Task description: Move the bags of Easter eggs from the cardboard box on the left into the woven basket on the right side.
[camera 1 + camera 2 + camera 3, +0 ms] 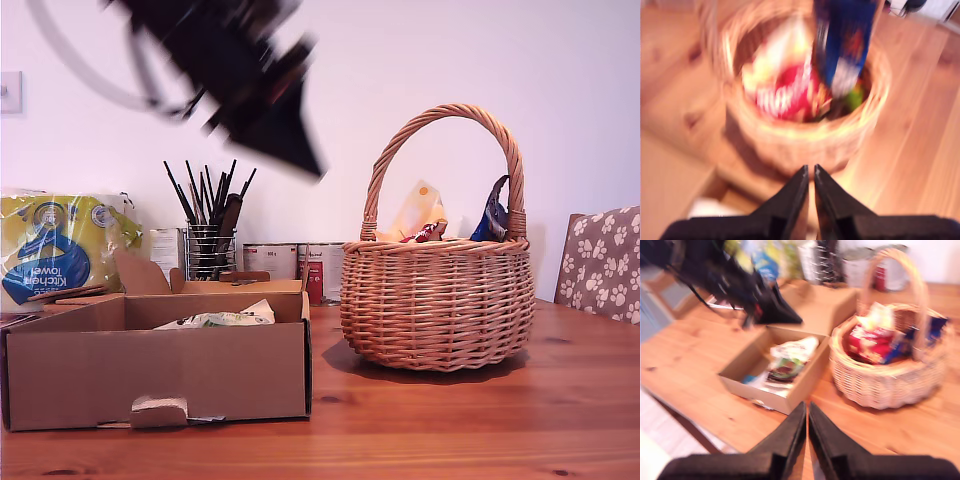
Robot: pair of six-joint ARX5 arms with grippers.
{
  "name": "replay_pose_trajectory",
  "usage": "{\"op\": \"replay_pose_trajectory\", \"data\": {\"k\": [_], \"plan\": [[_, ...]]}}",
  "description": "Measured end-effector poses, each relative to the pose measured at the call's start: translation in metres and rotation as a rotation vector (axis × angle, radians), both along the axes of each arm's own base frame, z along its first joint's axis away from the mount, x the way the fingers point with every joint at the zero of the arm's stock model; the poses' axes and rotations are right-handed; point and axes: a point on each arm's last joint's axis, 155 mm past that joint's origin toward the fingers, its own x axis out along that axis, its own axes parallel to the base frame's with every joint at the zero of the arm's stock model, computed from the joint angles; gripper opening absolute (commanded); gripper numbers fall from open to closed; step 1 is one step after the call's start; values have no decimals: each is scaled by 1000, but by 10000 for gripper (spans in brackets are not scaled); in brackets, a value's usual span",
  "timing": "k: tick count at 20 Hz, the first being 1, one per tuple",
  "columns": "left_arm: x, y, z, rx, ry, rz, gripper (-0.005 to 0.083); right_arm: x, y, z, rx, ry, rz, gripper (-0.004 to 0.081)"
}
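- Basket (437,300): holds several bags, blue bag (493,212) included.
- Box (160,365): one white-green bag (222,318) left inside.
- My first hand (810,172), my second hand (806,410): both closed, empty.

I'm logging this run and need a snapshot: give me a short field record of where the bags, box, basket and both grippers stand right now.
cardboard box: on the table at the exterior view's left, open
bag in box: white-green pouch lying inside
woven basket: upright, at the exterior view's right of the box
bags in basket: dark blue pouch, plus a red-and-white pack
my first gripper: above the basket, jaws together, empty
my second gripper: raised off the table, jaws together, empty
blur: both wrist views blurred
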Motion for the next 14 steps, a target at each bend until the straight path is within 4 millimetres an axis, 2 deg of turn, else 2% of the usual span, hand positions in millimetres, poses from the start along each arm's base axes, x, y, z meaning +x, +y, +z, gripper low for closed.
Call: {"op": "replay_pose_trajectory", "data": {"k": [2,6,8,9,10,12,13,14], "plan": [[2,17,-1,-16,-19,32,-20,1,9,-1,-4,11,30,-12],[14,53,15,-46,-74,114,-21,9,27,-11,-34,54,66,-12],[19,74,6,-23,-39,162,-12,10,35,-12,-31,65,88,-12],[21,83,1,-12,-19,183,32,10,38,-13,-32,71,97,-12],[23,89,-2,-7,-8,198,183,11,41,-15,-40,76,110,-12],[21,90,-2,-15,7,192,706,13,45,-19,-64,78,124,-12],[19,87,-3,-18,12,183,790,14,47,-21,-79,79,132,-12],[19,86,-2,-20,9,180,756,15,49,-23,-89,81,135,-12]]}}
